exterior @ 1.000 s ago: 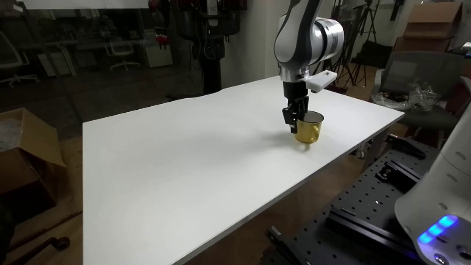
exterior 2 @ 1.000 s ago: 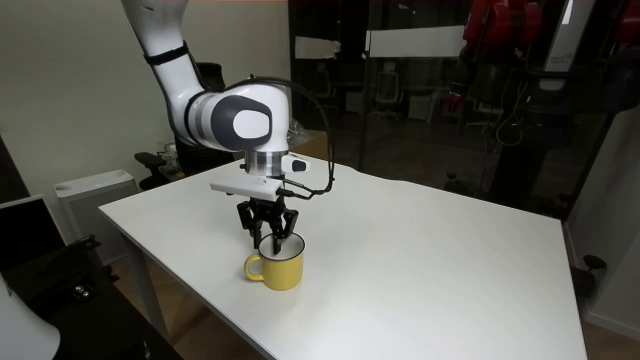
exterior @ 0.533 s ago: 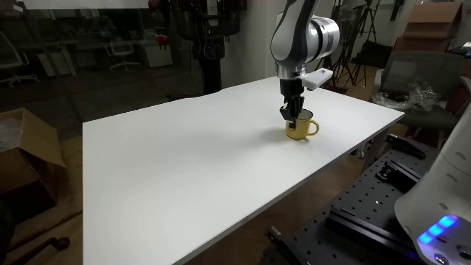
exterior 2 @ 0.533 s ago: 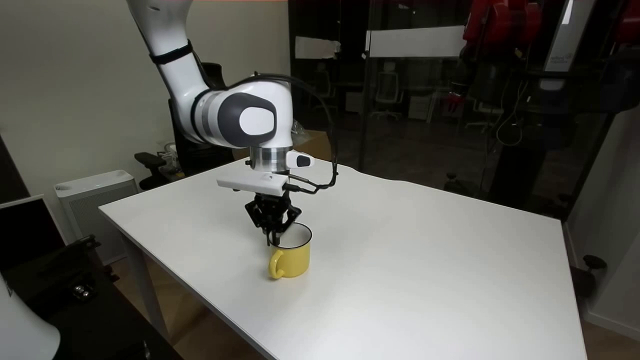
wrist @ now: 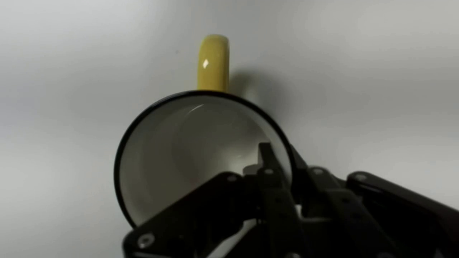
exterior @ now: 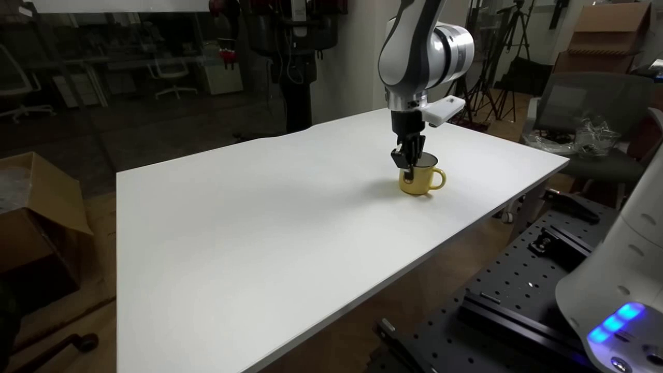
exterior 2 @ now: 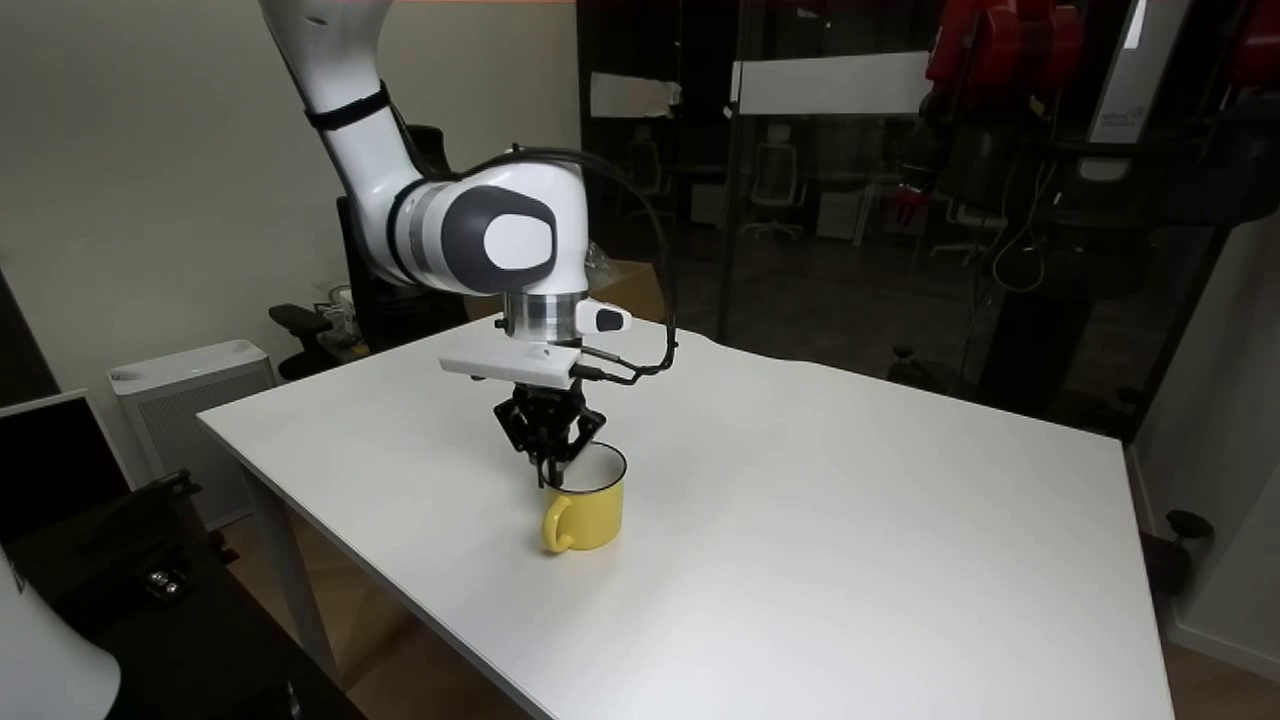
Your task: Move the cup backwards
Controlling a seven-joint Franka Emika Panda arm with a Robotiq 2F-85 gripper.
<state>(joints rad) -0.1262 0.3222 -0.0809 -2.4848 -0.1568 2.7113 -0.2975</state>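
Where the yellow mug stands: in an exterior view, upright at the white tabletop, higher and farther right in the picture than a second ago, barely moved from half a second ago; whether its base bears on the top or hangs just clear, I cannot tell.
Mug handle: turned toward the camera, where a second ago it stuck out to the left.
Robotiq gripper: at the left side of the mug's mouth, its fingers near each other; a second ago they stood spread.
Franka arm: shifted slightly right, along with the mug, since a second ago.
Mug and handle: in an exterior view, the mug is upright, farther left than a second ago; its handle points out to the right, where it then faced more toward the camera.
Fingers: one lies against the mug's outside, the other mostly hidden.
Cardboard box: left of the tabletop, unmoved.
Black rim: in the wrist view, a dark ring around the mug's whitish inside, the handle above it in the picture.
Pinch: the gripper holds the mug's wall, one finger inside and one outside.
Shadow: on the tabletop, just right of the handle.
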